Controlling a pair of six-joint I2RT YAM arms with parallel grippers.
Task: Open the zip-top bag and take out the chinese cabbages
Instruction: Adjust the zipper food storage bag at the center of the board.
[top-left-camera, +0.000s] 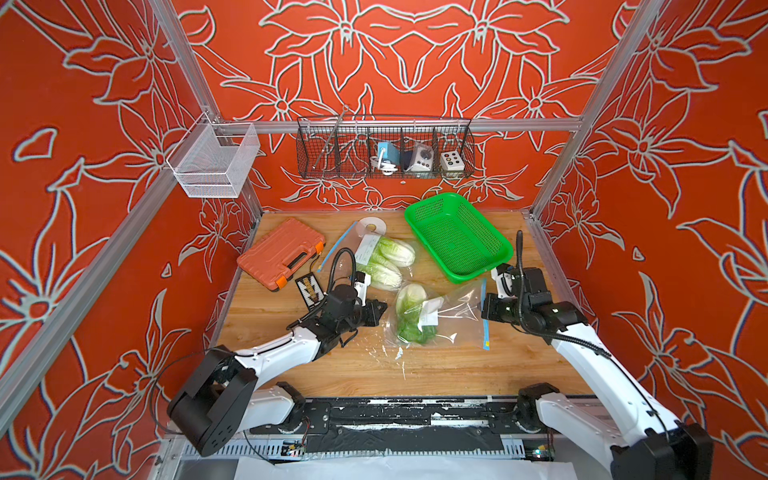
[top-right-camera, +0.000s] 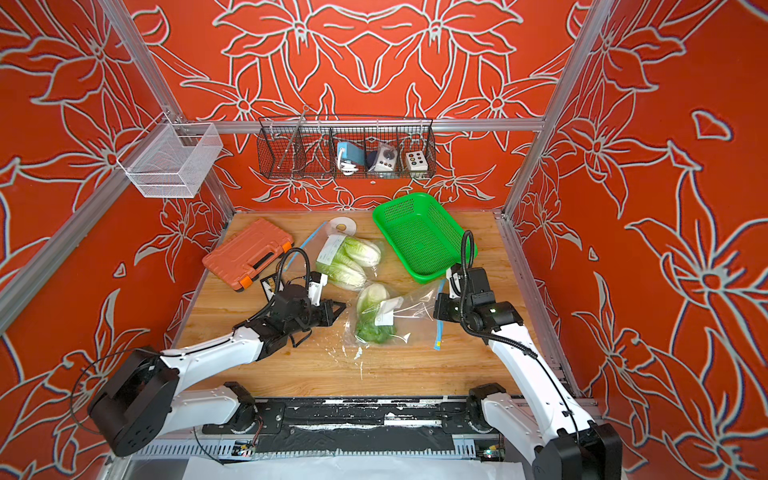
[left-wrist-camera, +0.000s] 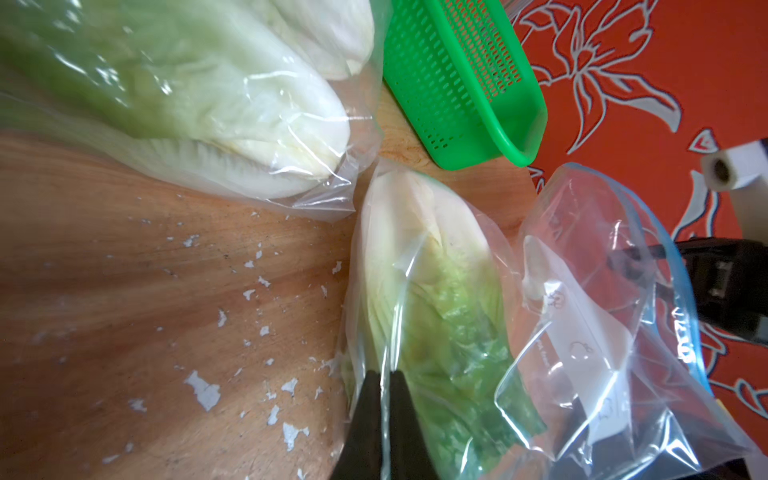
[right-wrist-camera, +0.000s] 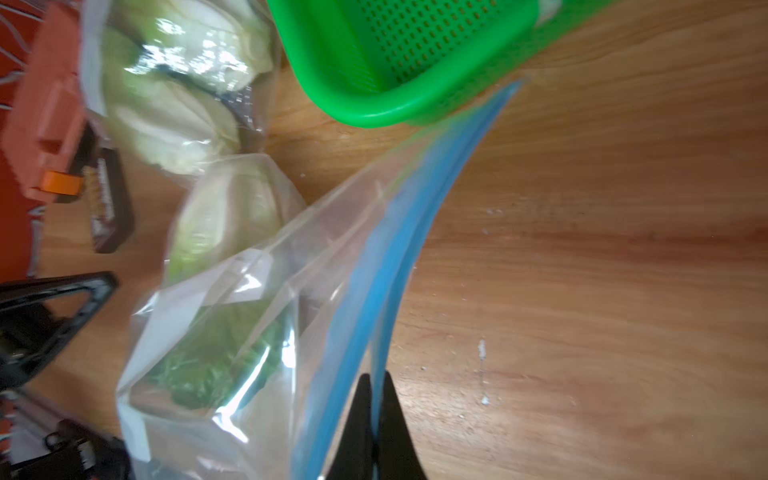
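I am working the near bag (top-left-camera: 457, 305), which lies on the table (top-left-camera: 332, 370) between my two arms with one cabbage head (top-left-camera: 409, 309) inside. The two other heads (top-left-camera: 397, 251) sit in a far bag (top-left-camera: 365, 251) just behind it, beside the green basket (top-left-camera: 457, 237). The left gripper (left-wrist-camera: 384, 384) is clamped on a fold of clear film over the head's leafy green end, and the right gripper (right-wrist-camera: 376, 392) is pinched shut on the blue zip strip (right-wrist-camera: 399, 257). I judge the film thin, slick and quick to crumple or slide out of a pinch. The zip strip is the stiffer part and the better handhold, ideally one lip per side. The head looks fairly weighty for such film, firm at the white base and soft and bruisable at the leaves, so I would take it by the base. Both top views give me the layout and the second bag, but hide the fingertips. Only the wrist views show each pinch. From none of them can I tell whether the right jaws hold one lip or both.
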